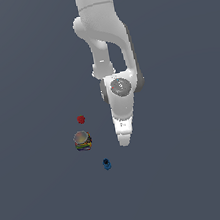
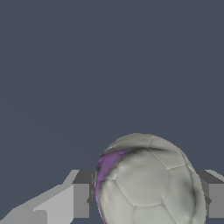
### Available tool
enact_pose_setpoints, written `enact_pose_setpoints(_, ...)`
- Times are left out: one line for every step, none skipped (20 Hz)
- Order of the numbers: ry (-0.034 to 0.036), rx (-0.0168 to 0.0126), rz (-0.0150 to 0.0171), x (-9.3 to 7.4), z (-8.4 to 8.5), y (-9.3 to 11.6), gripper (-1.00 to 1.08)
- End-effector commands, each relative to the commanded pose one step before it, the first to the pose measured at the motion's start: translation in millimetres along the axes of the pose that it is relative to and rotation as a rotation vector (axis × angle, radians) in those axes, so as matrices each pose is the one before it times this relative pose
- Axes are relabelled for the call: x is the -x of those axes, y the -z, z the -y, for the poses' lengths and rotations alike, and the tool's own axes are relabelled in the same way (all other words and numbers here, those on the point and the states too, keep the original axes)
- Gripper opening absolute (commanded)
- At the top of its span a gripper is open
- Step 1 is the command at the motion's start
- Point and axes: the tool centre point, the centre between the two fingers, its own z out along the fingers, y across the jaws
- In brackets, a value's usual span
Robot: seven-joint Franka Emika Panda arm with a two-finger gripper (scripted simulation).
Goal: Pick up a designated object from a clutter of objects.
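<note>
The designated object, a whitish-cream ball [image 2: 148, 183] with faint seams and a purple streak, fills the gap between my gripper's [image 2: 148, 199] two fingers in the wrist view. Both grey fingers [image 2: 81, 200] press against its sides, so the gripper is shut on it. In the exterior view the gripper [image 1: 123, 139] points down at the floor. Its white hand hides the ball there. The rest of the clutter lies to the exterior view's left of the gripper: a tiny red lump [image 1: 81, 119], a grey-topped multicoloured can [image 1: 82, 141] and a tiny blue item [image 1: 107, 163].
All of this sits on a plain dark grey-blue floor [image 1: 194, 179]. The can stands roughly one hand's width from the gripper, and the blue item lies just below and left of the fingertips in the exterior view.
</note>
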Motion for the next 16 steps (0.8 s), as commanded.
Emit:
enact_pose_setpoints(0.00015, -0.00160, 0.00013, 0.00, 0.58, -0.96, -1.00)
enact_pose_setpoints(0.00000, 0.00000, 0.00000, 0.00, 0.00, 0.00, -1.00)
enact_pose_setpoints(0.00000, 0.00000, 0.00000, 0.00, 0.00, 0.00, -1.00)
enact_pose_setpoints(0.00000, 0.00000, 0.00000, 0.00, 0.00, 0.00, -1.00)
enact_pose_setpoints(0.00000, 0.00000, 0.00000, 0.00, 0.00, 0.00, -1.00)
enact_pose_setpoints(0.00016, 0.00195, -0.00001, -0.16, -0.62, 0.92, -1.00)
enact_pose_setpoints(0.00000, 0.00000, 0.00000, 0.03, -0.09, 0.26, -1.00)
enact_pose_setpoints(0.00000, 0.00000, 0.00000, 0.09, -0.27, 0.79, -1.00)
enact_pose_setpoints(0.00000, 0.00000, 0.00000, 0.15, -0.46, 1.32, -1.00)
enact_pose_setpoints(0.00000, 0.00000, 0.00000, 0.21, -0.64, 1.85, -1.00)
enact_pose_setpoints(0.00000, 0.00000, 0.00000, 0.27, -0.82, 2.37, -1.00)
enact_pose_setpoints(0.00000, 0.00000, 0.00000, 0.32, -1.00, 2.90, -1.00)
enact_pose_setpoints(0.00000, 0.00000, 0.00000, 0.38, -1.18, 3.41, -1.00)
enact_pose_setpoints(0.00000, 0.00000, 0.00000, 0.44, -1.36, 3.93, -1.00)
enact_pose_setpoints(0.00000, 0.00000, 0.00000, 0.49, -1.54, 4.44, -1.00)
enact_pose_setpoints(0.00048, -0.00033, -0.00037, 0.30, -1.68, 4.81, -1.00)
